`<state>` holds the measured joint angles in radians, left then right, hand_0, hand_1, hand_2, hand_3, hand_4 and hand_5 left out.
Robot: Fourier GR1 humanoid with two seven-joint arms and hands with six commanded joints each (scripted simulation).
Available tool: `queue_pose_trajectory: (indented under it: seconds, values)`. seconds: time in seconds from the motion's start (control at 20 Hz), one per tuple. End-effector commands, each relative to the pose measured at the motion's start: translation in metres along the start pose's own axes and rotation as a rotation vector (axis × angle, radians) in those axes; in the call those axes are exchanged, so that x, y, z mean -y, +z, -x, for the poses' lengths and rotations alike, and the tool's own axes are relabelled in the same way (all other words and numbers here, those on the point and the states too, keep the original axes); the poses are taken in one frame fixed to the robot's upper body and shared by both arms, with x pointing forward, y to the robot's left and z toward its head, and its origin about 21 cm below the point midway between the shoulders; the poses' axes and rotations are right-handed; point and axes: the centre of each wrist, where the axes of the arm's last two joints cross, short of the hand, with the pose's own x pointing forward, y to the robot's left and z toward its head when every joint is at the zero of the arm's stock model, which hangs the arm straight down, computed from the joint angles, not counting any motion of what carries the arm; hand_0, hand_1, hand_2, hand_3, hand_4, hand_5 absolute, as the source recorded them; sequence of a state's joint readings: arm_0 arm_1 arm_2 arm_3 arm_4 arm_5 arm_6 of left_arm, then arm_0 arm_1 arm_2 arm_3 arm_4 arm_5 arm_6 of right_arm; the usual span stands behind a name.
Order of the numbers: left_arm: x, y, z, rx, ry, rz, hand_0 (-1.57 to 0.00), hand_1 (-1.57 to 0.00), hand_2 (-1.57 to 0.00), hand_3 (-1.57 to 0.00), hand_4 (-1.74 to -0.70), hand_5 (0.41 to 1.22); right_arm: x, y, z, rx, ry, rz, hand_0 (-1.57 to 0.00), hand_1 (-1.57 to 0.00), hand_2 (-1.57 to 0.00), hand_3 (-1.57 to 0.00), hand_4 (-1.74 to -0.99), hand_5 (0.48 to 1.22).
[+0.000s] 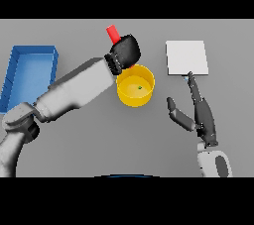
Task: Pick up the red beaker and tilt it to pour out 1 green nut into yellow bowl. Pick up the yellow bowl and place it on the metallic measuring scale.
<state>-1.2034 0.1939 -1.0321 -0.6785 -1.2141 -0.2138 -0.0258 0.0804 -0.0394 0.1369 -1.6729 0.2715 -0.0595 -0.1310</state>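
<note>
Head view: grey table [79, 140] bearing blue tray [30, 73], metallic measuring scale [186, 57].

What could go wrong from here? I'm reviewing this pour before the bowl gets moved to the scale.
1. The left robot hand holds the red beaker right behind the round yellow bowl, with the forearm close beside it; pulling back could knock the bowl.
2. One small green nut already lies in the bowl; further tilting might drop extras.
3. The open right robot hand has a fingertip by the flat metallic measuring scale and might nudge it.
</note>
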Motion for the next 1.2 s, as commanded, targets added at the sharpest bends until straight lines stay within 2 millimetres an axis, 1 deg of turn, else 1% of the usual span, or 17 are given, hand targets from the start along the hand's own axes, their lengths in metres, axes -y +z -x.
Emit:
queue_pose_trajectory:
  seconds: [0.0,0.15,0.2,0.25,0.35,0.45,0.55,0.6,0.65,0.75,0.85,0.9,0.95,1.0,1.05,1.15]
  values:
    - [-0.001,0.0,0.001,0.0,-0.039,0.015,-1.57,-1.57,-1.57,-1.57,-1.74,1.221,-0.001,0.001,0.002,-0.004,0.011,0.007,0.0,0.0,0.0,0.0,-1.076,0.678]
    - [-0.011,-0.003,-0.003,0.038,-0.144,0.028,-1.57,-1.57,-1.57,-1.57,-1.73,1.221,-0.006,0.002,0.0,0.031,0.014,-0.004,0.0,0.0,0.0,0.0,-1.077,0.676]
    - [-0.013,-0.002,0.0,0.043,-0.193,0.038,-1.57,-1.57,-1.57,-1.57,-1.73,1.221,-0.005,0.002,0.0,0.03,0.011,-0.003,0.0,0.0,0.0,0.0,-1.073,0.675]
    - [-0.021,-0.004,0.0,0.053,-0.239,0.054,-1.57,-1.57,-1.57,-1.57,-1.73,1.221,-0.005,0.001,-0.002,0.027,0.012,0.001,0.0,0.0,0.0,0.0,-1.063,0.673]
    - [-0.026,-0.007,-0.006,0.061,-0.307,0.075,-1.57,-1.57,-1.57,-1.57,-1.73,1.221,-0.007,0.003,-0.003,0.03,0.026,0.001,0.0,0.0,0.0,0.0,-1.059,0.672]
    - [-0.036,-0.01,-0.007,0.05,-0.341,0.081,-1.57,-1.57,-1.57,-1.57,-1.73,1.221,-0.006,-0.001,-0.002,0.024,0.024,-0.002,0.0,0.0,0.0,0.0,-1.047,0.681]
    - [-0.042,-0.011,-0.001,0.054,-0.356,0.093,-1.57,-1.57,-1.57,-1.57,-1.73,1.221,-0.006,0.001,-0.001,0.022,0.025,-0.003,0.0,0.0,0.0,0.0,-1.035,0.685]
    - [-0.045,-0.009,0.01,0.06,-0.353,0.06,-1.57,-1.57,-1.57,-1.57,-1.73,1.221,-0.005,-0.001,-0.003,0.022,0.031,-0.002,0.0,0.0,0.0,0.0,-1.027,0.686]
    - [-0.047,-0.009,0.021,0.046,-0.325,0.045,-1.57,-1.57,-1.57,-1.57,-1.73,1.221,-0.005,-0.001,-0.004,0.031,0.021,-0.001,0.0,0.0,0.0,0.0,-1.035,0.684]
    - [-0.063,-0.003,0.051,-0.016,-0.324,0.045,-1.57,-1.57,-1.57,-1.57,-1.73,1.221,-0.004,0.001,-0.004,0.034,0.029,0.002,0.0,0.0,0.0,0.0,-1.03,0.683]
    - [-0.066,0.001,0.073,-0.059,-0.249,0.031,-1.57,-1.57,-1.57,-1.57,-1.73,1.221,-0.004,0.0,0.001,0.022,0.046,0.0,0.0,0.0,0.0,0.0,-1.023,0.682]
    - [-0.07,0.005,0.089,-0.109,-0.199,0.025,-1.57,-1.57,-1.57,-1.26,-1.73,1.221,-0.003,0.001,0.001,0.022,0.051,0.0,0.0,0.0,0.0,0.0,-1.024,0.681]
    - [-0.072,0.011,0.106,-0.138,-0.168,0.025,-1.57,-1.57,-1.57,-1.02,-1.73,1.221,-0.004,0.001,-0.001,0.028,0.048,0.005,0.0,0.0,0.0,0.0,-1.028,0.68]
    - [-0.072,0.016,0.122,-0.154,-0.107,-0.009,-1.57,-1.57,-1.57,-1.13,-1.73,1.221,-0.004,0.0,-0.001,0.024,0.05,0.0,0.0,0.0,0.0,0.0,-1.018,0.68]
    - [-0.071,0.02,0.134,-0.176,-0.039,-0.004,-1.57,-1.57,-1.57,-1.22,-1.73,1.221,-0.004,0.002,-0.001,0.017,0.028,0.001,0.0,0.0,0.0,0.0,-1.009,0.676]
    - [-0.067,0.032,0.165,-0.277,0.154,-0.001,-1.57,-1.57,-1.57,-1.35,-1.73,1.221,-0.005,0.0,-0.001,0.03,0.037,0.004,0.0,0.0,0.0,0.0,-0.996,0.681]
